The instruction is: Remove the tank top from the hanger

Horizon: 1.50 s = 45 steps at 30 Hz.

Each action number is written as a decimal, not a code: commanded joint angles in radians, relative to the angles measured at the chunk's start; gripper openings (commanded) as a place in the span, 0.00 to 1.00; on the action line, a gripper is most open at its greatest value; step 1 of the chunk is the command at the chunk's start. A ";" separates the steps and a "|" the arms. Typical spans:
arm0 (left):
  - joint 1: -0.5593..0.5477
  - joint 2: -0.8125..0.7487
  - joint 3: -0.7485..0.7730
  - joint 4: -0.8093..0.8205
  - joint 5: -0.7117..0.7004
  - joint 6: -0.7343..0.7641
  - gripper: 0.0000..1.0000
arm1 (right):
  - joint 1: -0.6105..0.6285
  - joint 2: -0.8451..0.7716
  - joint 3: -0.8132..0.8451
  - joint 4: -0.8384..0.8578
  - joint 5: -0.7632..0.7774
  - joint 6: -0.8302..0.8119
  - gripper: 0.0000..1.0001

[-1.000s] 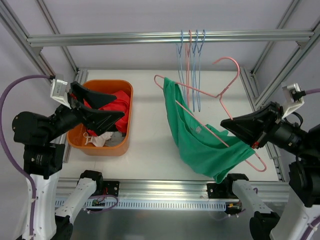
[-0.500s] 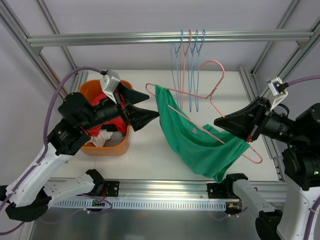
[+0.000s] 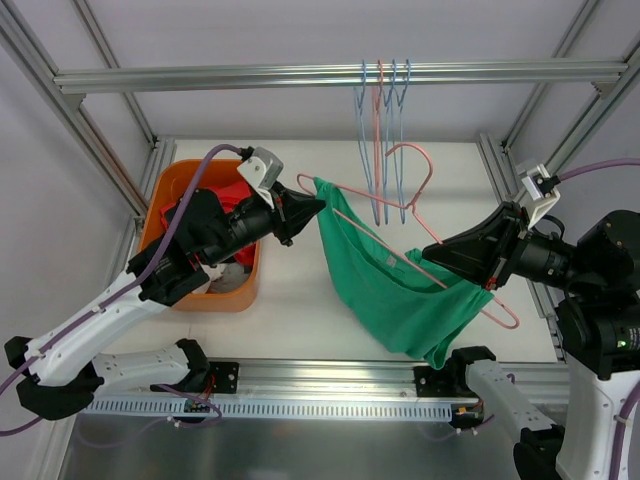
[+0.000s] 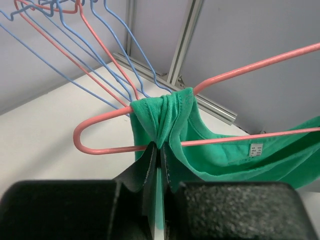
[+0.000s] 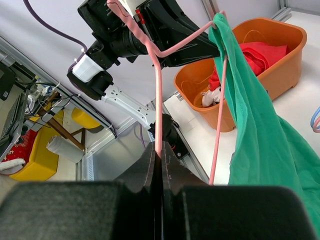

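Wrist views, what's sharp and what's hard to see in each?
Left wrist view: green fabric tank top and pink wire hanger crisp, close black fingers dark and featureless. Right wrist view: hanger and orange plastic bin clear, fingers equally dark.

White table [image 3: 300, 325]; orange bin [image 3: 225, 300] at left side.

Orange bin [image 3: 172, 185] holds clothes [image 3: 228, 192], apparently; spare hangers [image 3: 380, 100] overhead.

Bright even light, soft shadows, wrist-view foregrounds blurred.
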 commanded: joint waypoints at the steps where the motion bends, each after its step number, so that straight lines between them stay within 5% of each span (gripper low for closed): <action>1: -0.013 -0.050 -0.021 0.081 -0.069 0.020 0.00 | 0.008 -0.003 0.004 0.069 -0.025 -0.012 0.00; 7: -0.013 -0.177 -0.099 0.084 -0.317 -0.075 0.00 | 0.008 -0.032 -0.035 -0.044 -0.038 -0.108 0.00; 13: -0.013 -0.376 -0.248 0.064 -0.569 -0.165 0.00 | 0.019 -0.169 -0.202 -0.092 -0.214 -0.245 0.00; 17: -0.013 -0.395 -0.286 0.020 -0.458 -0.201 0.00 | 0.040 -0.270 -0.213 -0.066 -0.219 -0.286 0.00; 21: -0.013 -0.410 -0.338 0.029 -0.162 -0.253 0.00 | 0.040 -0.298 -0.248 0.035 -0.079 -0.209 0.00; 24: -0.013 -0.433 -0.409 0.070 0.015 -0.313 0.00 | 0.040 -0.321 -0.315 0.246 -0.012 -0.080 0.00; 30: -0.017 -0.444 -0.550 0.205 0.317 -0.428 0.00 | 0.040 -0.325 -0.527 1.019 0.066 0.389 0.00; 36: -0.220 -0.374 -0.701 0.389 0.357 -0.428 0.00 | 0.042 -0.275 -0.729 1.991 0.578 0.647 0.00; 38: -0.316 -0.317 -0.716 0.429 0.328 -0.408 0.00 | 0.043 -0.198 -0.683 2.078 0.610 0.680 0.00; 43: -0.459 -0.188 -0.706 0.414 0.121 -0.370 0.00 | 0.043 -0.147 -0.546 1.884 0.452 0.527 0.00; 45: -0.485 -0.188 -0.705 0.344 -0.019 -0.409 0.00 | 0.043 -0.210 -0.474 1.464 0.385 0.268 0.00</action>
